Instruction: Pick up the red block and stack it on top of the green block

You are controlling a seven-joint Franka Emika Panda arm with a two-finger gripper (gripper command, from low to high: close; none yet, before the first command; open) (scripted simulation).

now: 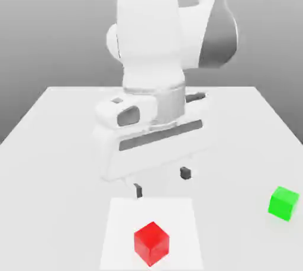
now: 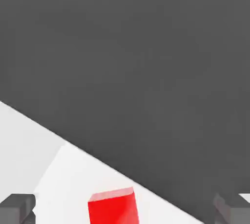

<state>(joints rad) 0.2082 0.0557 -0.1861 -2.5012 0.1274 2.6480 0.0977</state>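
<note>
The red block [image 1: 151,243] is a small glossy cube resting on a white square patch [image 1: 118,240] near the table's front edge. Off to the exterior view's right sits the green block [image 1: 284,203], a cube of about the same size. My gripper [image 1: 161,181] hangs open above the table, behind the red block and a little higher, with nothing between its dark fingertips [image 1: 138,190]. In the hand view the red block [image 2: 113,207] lies between the two spread fingertips [image 2: 17,208], ahead of the gripper [image 2: 126,209].
The white table [image 1: 53,145] stretches wide around both blocks. The robot's bulky white arm [image 1: 154,57] rises over the table's middle, behind the gripper. A grey backdrop lies beyond the far table edge.
</note>
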